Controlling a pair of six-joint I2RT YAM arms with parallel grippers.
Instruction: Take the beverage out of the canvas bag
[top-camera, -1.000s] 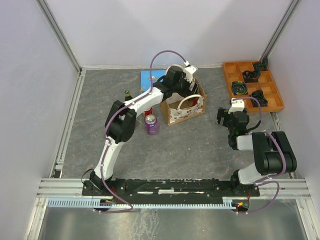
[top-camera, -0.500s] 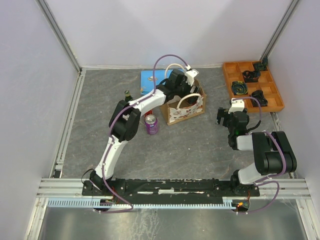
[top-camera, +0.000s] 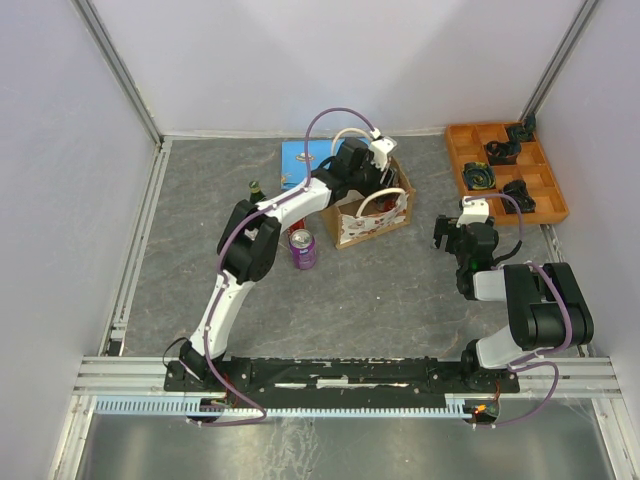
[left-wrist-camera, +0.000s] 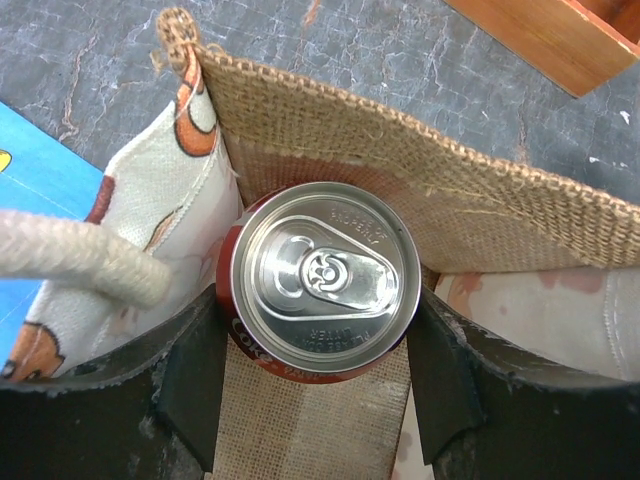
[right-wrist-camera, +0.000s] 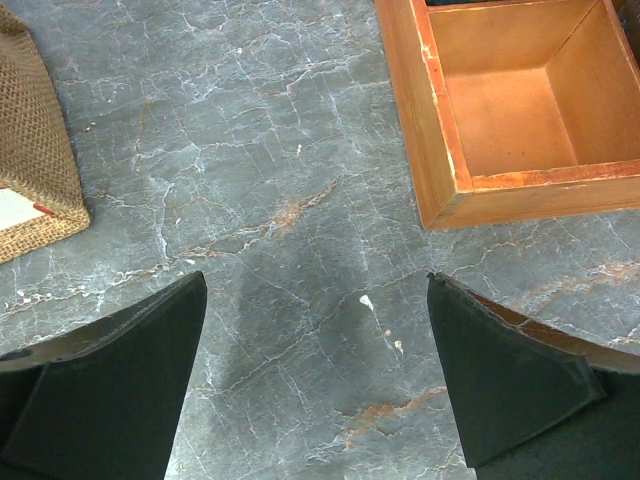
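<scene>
Since a second ago the left arm has swung right and settled over the bag (top-camera: 372, 212); over the last half second nothing visibly shifts, and the right arm keeps its pose.

From the top camera, the left gripper (top-camera: 365, 178) reaches down into the bag's open mouth, its fingers and the red can inside only partly in view. One white handle (top-camera: 349, 133) loops up behind the wrist. A purple can (top-camera: 302, 250) stands just left of the bag, a dark bottle (top-camera: 254, 188) stands farther left, and a blue book (top-camera: 300, 155) lies behind the bag, partly covered by the arm. An orange tray (top-camera: 505, 170) holding small dark items too small to make out sits at the far right. The right gripper (top-camera: 452, 235) hangs between bag and tray, apart from both.

At the left wrist, a red can (left-wrist-camera: 318, 280) stands upright inside the bag, close to its burlap wall (left-wrist-camera: 420, 190). The left gripper (left-wrist-camera: 318, 370) has a finger (left-wrist-camera: 190, 390) pressed against each side of the can, clamped on it. The handle crosses at left, and a corner of the book shows beyond it.

At the right wrist, the right gripper (right-wrist-camera: 315, 380) is spread wide over bare table (right-wrist-camera: 280, 250), with the bag's corner cut off at left and the tray's wall (right-wrist-camera: 440, 150) at upper right.
</scene>
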